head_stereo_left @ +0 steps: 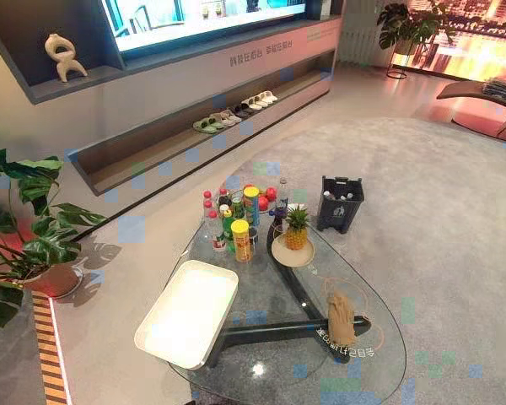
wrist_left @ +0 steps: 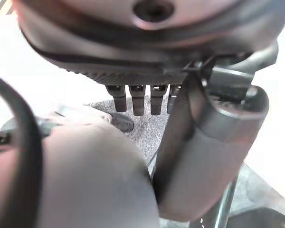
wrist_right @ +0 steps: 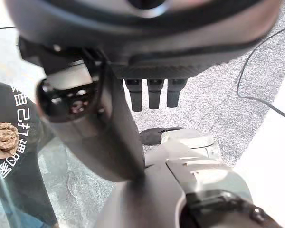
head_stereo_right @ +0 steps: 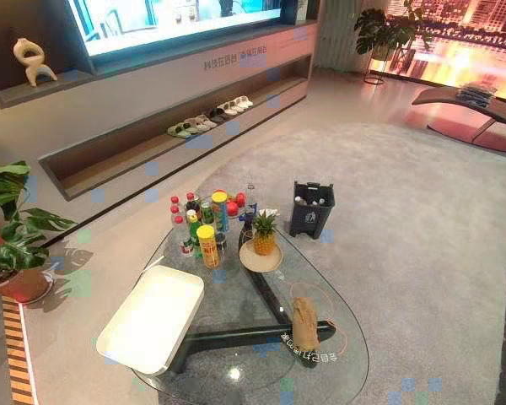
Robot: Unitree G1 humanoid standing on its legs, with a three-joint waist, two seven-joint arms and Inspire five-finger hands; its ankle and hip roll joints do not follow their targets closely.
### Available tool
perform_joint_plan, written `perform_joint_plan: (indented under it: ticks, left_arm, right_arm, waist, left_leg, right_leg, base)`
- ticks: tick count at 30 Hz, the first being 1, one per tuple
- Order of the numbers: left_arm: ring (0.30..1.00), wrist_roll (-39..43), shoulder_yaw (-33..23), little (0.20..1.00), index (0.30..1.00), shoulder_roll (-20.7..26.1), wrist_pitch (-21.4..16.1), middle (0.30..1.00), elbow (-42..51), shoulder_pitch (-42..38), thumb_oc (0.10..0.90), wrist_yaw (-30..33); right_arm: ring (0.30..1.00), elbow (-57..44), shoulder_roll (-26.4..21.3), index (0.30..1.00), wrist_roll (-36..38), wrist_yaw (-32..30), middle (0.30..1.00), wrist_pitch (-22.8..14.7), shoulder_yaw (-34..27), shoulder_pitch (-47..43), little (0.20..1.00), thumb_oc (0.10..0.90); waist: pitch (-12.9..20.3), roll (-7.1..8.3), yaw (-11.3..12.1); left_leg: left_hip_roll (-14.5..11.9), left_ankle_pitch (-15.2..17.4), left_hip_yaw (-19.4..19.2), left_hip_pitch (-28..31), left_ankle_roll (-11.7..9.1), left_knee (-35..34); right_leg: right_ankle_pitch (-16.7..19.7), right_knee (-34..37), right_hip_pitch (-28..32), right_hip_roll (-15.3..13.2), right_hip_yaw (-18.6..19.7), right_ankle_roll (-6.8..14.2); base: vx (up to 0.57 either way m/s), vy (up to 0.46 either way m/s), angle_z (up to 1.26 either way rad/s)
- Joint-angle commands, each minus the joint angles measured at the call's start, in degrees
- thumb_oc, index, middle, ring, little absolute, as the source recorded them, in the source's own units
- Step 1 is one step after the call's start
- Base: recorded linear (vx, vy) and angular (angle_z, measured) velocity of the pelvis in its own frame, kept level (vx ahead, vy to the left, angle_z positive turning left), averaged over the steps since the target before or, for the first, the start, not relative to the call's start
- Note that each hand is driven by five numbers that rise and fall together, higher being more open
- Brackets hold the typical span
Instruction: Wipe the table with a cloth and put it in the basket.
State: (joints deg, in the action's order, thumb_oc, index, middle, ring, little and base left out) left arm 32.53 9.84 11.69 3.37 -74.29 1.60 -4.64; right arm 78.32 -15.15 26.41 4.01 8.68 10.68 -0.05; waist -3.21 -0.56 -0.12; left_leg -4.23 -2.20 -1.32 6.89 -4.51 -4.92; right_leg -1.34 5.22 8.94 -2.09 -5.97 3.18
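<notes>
A tan cloth (head_stereo_left: 341,318) lies bunched on the near right part of the glass table (head_stereo_left: 261,295), its end also showing as a brown roll (wrist_right: 4,137) in the right wrist view. A white shallow basket (head_stereo_left: 190,312) sits empty on the table's left side. My left hand (wrist_left: 137,102) hangs with straight fingers and holds nothing. My right hand (wrist_right: 152,97) hangs the same way, empty, a short way from the cloth's end.
Several bottles and cans (head_stereo_left: 236,215) crowd the table's far end beside a pineapple (head_stereo_left: 297,228) on a plate. A dark crate (head_stereo_left: 340,202) with bottles stands on the carpet beyond. A potted plant (head_stereo_left: 25,228) is at the left, by the low shelf with slippers (head_stereo_left: 232,114).
</notes>
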Motion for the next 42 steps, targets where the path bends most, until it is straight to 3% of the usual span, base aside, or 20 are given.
perform_joint_plan:
  ticks: [1, 12, 28, 34, 37, 42]
  left_arm:
    - [0.9, 0.8, 0.2, 0.9, 0.9, -1.6, 1.4, 0.9, -4.3, -3.5, 0.8, -2.1]
    - [0.9, 2.1, -0.5, 0.9, 0.9, -1.5, 1.6, 0.9, -4.8, -3.4, 0.8, -4.1]
    - [0.9, 1.0, -0.3, 0.9, 0.9, -2.0, -1.4, 0.9, -4.2, -3.0, 0.8, -0.2]
    - [0.9, 2.3, -0.2, 0.9, 0.9, -2.1, -2.0, 0.9, -3.1, -2.4, 0.8, -0.4]
    - [0.9, 7.2, -0.7, 0.9, 0.9, -2.0, -1.5, 0.9, -2.1, -2.3, 0.8, -0.8]
    - [0.9, 7.7, -0.6, 0.9, 0.9, -1.8, -2.8, 0.9, -0.1, -1.3, 0.8, -0.5]
  right_arm:
    - [0.9, 2.4, 2.6, 0.9, -0.3, 1.7, 0.9, 1.0, 0.3, -2.4, 0.9, 0.8]
    - [0.9, 2.6, 2.5, 0.9, -0.4, 1.9, 0.9, 0.7, -0.2, -2.4, 0.9, 0.8]
    - [0.9, 2.0, 2.9, 0.9, 1.3, 0.7, 0.9, -2.2, -0.1, -2.3, 0.9, 0.8]
    - [0.9, 0.8, 2.7, 0.9, -0.2, 0.1, 0.9, -6.8, 0.2, -2.4, 0.9, 0.8]
    - [0.9, -1.0, 2.1, 0.9, -0.8, -1.1, 0.9, -9.5, 0.7, -2.5, 0.9, 0.8]
    - [0.9, -5.9, 1.9, 0.9, 2.3, -2.8, 0.9, -13.0, 1.0, -1.9, 0.9, 0.8]
  waist:
    - [-1.1, 1.01, 0.7]
    - [-0.9, 1.05, 0.8]
    - [-1.6, 1.01, 0.8]
    - [-3.0, 0.9, 0.8]
    - [-3.9, 0.83, 0.7]
    - [-5.2, 0.9, 0.4]
  left_leg:
    - [2.6, 3.6, -1.4, 0.3, 0.9, -0.1]
    - [2.7, 3.6, -1.3, 0.2, 1.0, -0.1]
    - [2.7, 3.5, -1.6, 0.2, 0.9, -0.1]
    - [2.8, 3.8, -2.1, -0.8, 1.0, 1.5]
    - [3.0, 4.2, -2.2, -1.6, 1.2, 2.4]
    - [3.2, 4.3, -2.1, -3.1, 1.4, 3.2]
  right_leg:
    - [1.1, -0.7, -1.1, -2.7, -2.7, 2.8]
    - [1.2, -0.6, -1.1, -2.7, -3.0, 2.8]
    - [1.4, -0.6, -1.6, -2.7, -2.9, 2.9]
    - [1.3, -1.1, -2.4, -3.0, -2.7, 2.8]
    - [1.3, -1.5, -3.2, -3.1, -2.6, 2.7]
    - [0.9, -2.6, -4.7, -2.7, -2.3, 2.5]
  base:
    - [0.02, 0.221, -0.14]
    - [0.0, 0.0, 0.0]
    - [0.0, 0.0, 0.0]
    - [0.0, 0.003, -0.02]
    - [0.0, 0.004, -0.04]
    - [0.0, -0.005, -0.02]
